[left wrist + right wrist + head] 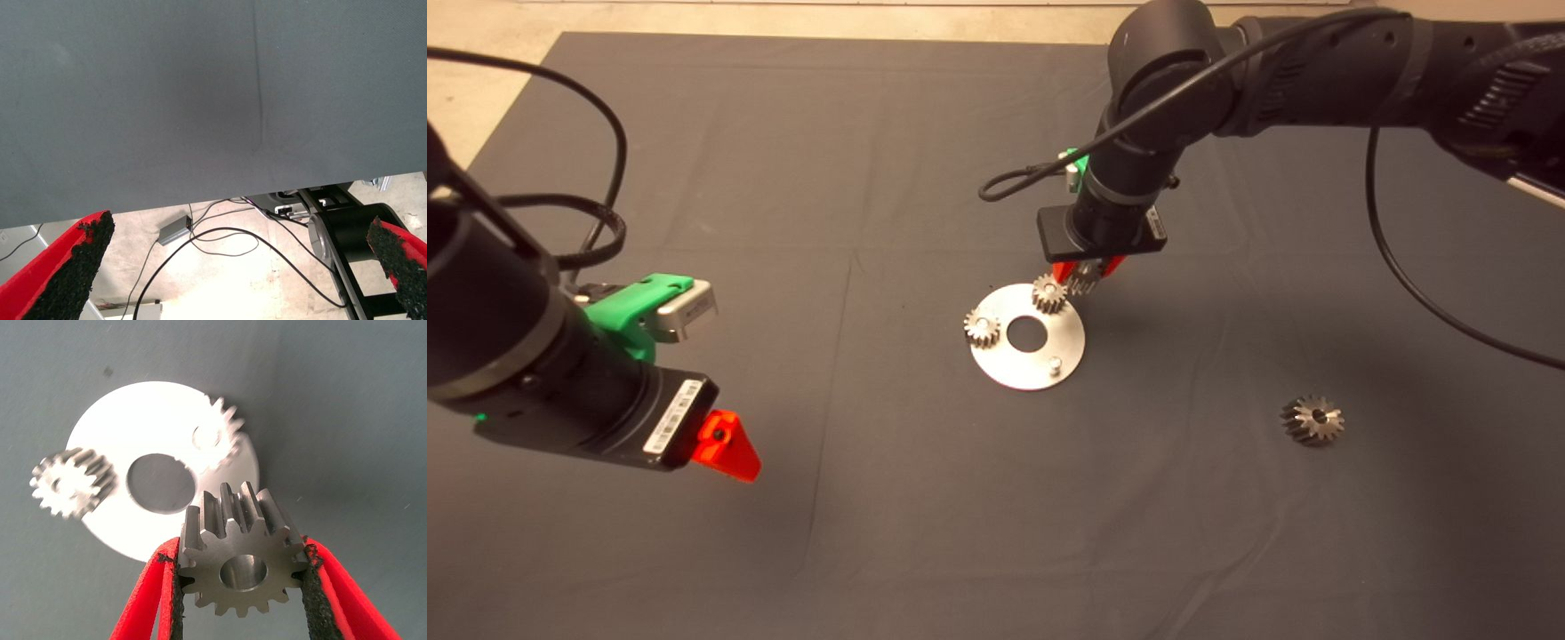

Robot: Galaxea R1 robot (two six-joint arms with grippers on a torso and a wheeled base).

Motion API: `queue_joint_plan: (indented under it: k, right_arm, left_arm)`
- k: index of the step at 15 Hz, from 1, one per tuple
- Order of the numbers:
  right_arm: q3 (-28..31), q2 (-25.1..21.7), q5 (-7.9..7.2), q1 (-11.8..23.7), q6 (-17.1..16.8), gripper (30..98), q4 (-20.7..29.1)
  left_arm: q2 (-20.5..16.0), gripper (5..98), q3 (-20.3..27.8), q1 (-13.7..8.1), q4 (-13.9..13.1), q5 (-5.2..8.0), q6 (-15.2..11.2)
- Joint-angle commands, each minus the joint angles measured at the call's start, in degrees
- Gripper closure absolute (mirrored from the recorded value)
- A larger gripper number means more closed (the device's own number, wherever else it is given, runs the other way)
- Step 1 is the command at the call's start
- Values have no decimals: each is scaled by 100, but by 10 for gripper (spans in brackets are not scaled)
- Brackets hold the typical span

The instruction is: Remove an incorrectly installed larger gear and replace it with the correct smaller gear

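My right gripper (1085, 272) is shut on the smaller gear (1083, 282), holding it just above the mat at the far right rim of the round silver plate (1014, 369). In the right wrist view the smaller gear (243, 570) sits clamped between the two pads (175, 587), its bore facing the camera. Two other small gears (980, 328) (1049, 294) sit on the plate, and one peg (1055, 363) stands bare. The larger gear (1312, 420) lies alone on the mat to the right. My left gripper (725, 444) is open and empty at the lower left.
The plate (140, 413) has a round centre hole (1027, 333). The left wrist view shows bare mat and, beyond its edge, floor with cables (220, 240) and a small grey box (175, 230). A cable loops from the right arm (1014, 182).
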Motion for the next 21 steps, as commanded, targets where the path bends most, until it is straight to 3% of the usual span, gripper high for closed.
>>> queue_joint_plan:
  k: [1, 6, 11, 21]
  right_arm:
    - [426, -13, -4, 190, 381, 926, 220]
    - [604, -4, -4, 137, 549, 928, 229]
    - [657, 14, -4, -474, 618, 926, 191]
    - [630, 23, -4, -491, 618, 926, 185]
  left_arm:
    - [1, 58, 25, -93, -85, 67, 17]
    - [-8, 58, 42, -85, -77, 67, 17]
    - [-17, 58, 60, -85, -77, 67, 17]
    - [-12, 58, 52, -85, -77, 67, 26]
